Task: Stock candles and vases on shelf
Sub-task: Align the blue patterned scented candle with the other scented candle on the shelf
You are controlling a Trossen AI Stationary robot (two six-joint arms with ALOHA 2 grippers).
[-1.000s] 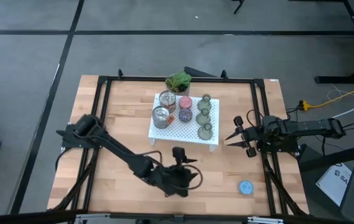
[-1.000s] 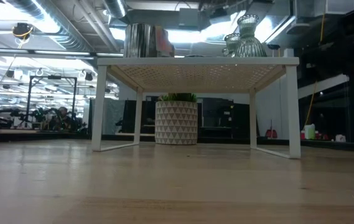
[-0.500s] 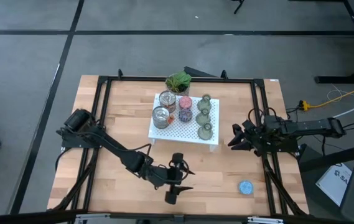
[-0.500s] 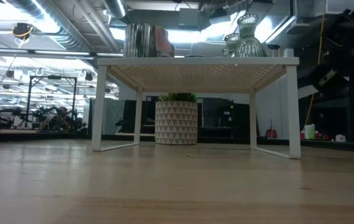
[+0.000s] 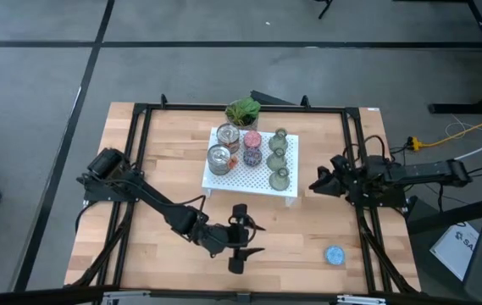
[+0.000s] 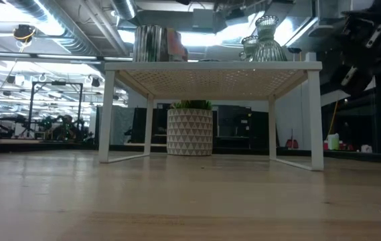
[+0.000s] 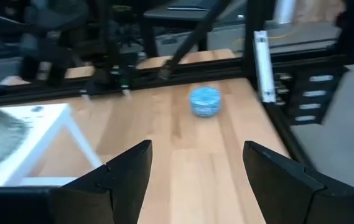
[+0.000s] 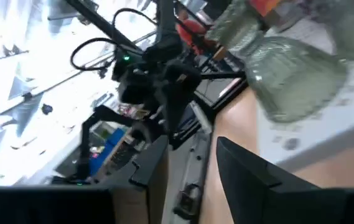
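The white perforated shelf [image 5: 253, 169] stands mid-table and carries two silver tin candles [image 5: 218, 158], a pink candle [image 5: 252, 140], a dark purple candle [image 5: 252, 158] and three olive-green vases [image 5: 279, 178]. A light blue candle [image 5: 334, 255] sits on the wooden table near the front right; it also shows in the left wrist view [image 7: 205, 101]. My left gripper [image 5: 254, 239] is open and empty, well above the table in front of the shelf, its fingers pointing toward the blue candle. My right gripper [image 5: 315, 184] is open and empty just right of the shelf, facing the nearest vase [image 8: 288, 71].
A leafy potted plant [image 5: 242, 110] stands on the table behind the shelf; its pot shows under the shelf in the low view [image 6: 190, 130]. A black frame [image 5: 355, 152] runs round the table's edges. Bare wood lies between the shelf and the blue candle.
My left gripper has drawn back from the shelf toward the table's near edge and turned its fingers toward the right, facing the blue candle. My right gripper has turned about its wrist beside the shelf's right side and risen a little, so the arm now shows in the low view.
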